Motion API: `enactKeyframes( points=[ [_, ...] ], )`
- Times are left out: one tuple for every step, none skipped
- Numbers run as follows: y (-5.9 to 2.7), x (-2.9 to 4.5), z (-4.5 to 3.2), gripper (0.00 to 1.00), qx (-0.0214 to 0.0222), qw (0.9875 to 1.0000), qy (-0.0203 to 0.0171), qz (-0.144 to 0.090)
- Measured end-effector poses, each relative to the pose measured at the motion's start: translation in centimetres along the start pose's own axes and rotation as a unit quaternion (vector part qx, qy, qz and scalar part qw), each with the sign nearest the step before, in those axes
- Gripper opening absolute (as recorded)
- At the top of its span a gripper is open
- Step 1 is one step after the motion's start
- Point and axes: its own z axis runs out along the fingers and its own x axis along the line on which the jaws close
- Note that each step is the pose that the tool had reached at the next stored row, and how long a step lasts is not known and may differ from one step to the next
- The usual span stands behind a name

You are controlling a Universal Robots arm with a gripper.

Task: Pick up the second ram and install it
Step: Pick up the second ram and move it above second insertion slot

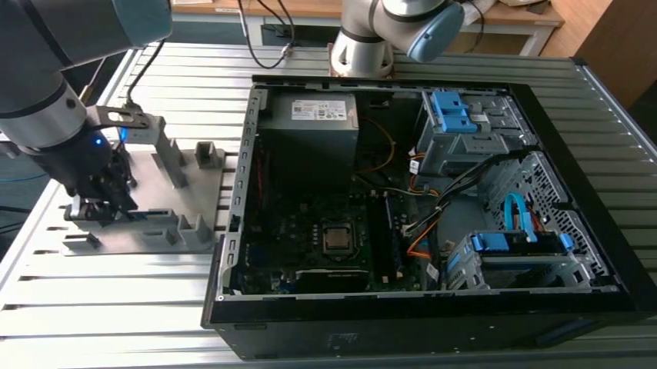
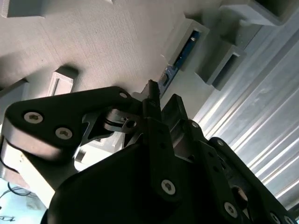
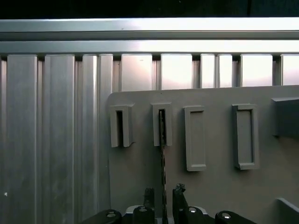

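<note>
My gripper (image 3: 163,195): down low over the grey holder plate (image 3: 135,177), on the exterior view's left of the open case.
Jaws: parted. Black fingers (image 3: 149,196) sit one on each side of the stick, with a sliver of grey plate showing on both sides, so I'm not squeezing it.
Second ram (image 3: 163,158): right between my fingertips, standing on its edge. In the first wrist view I see it as one thin dark line.
Long axis: runs straight away from me along the plate, with the far end tucked into a slotted bracket (image 3: 155,126).
Colour: blue-green board in the second wrist view, peeking out of that bracket.
Holder plate: matt grey with a fine grain. Boxy rectangular brackets stand in a row on either side of the one holding the stick.
Table (image 3: 56,130): ribbed bright aluminium slats beyond the plate's edge.
Computer case (image 1: 231,231): black, lid off, dark motherboard inside.
Power-supply box (image 1: 308,123): grey, at the case's far end.
Second arm (image 1: 395,27): pale grey with blue caps, behind the case.
</note>
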Motion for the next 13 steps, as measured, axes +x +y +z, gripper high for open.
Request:
enactKeyframes(
  points=[
    [0.06,0.0,0.16,0.3,0.0001,1.0,-0.0007,0.0],
    [0.12,-0.01,0.3,0.3,0.0001,1.0,-0.0014,-0.001],
    [0.17,-0.03,0.42,0.3,0.0001,1.0,-0.002,-0.001],
    [0.2,-0.05,0.51,0.3,0.0,1.0,-0.0027,-0.001],
    [0.21,-0.05,0.57,0.3,0.0,1.0,-0.0029,-0.001],
    [0.22,-0.05,0.61,0.3,-0.0001,1.0,-0.0029,-0.001],
    [0.22,-0.06,0.63,0.3,-0.0001,1.0,-0.0029,-0.001],
    [0.22,-0.06,0.7,0.3,0.0001,1.0,-0.003,-0.001],
    [0.22,-0.06,0.77,0.3,0.0001,1.0,-0.003,-0.001],
    [0.23,-0.06,0.8,0.3,0.0,1.0,-0.0029,-0.001],
    [0.23,-0.06,0.8,0.3,0.0,1.0,-0.003,-0.001],
    [0.23,-0.06,0.8,0.3,-0.0001,1.0,-0.0029,-0.001],
    [0.23,-0.06,0.8,0.3,-0.0001,1.0,-0.0029,-0.001]
  ],
)
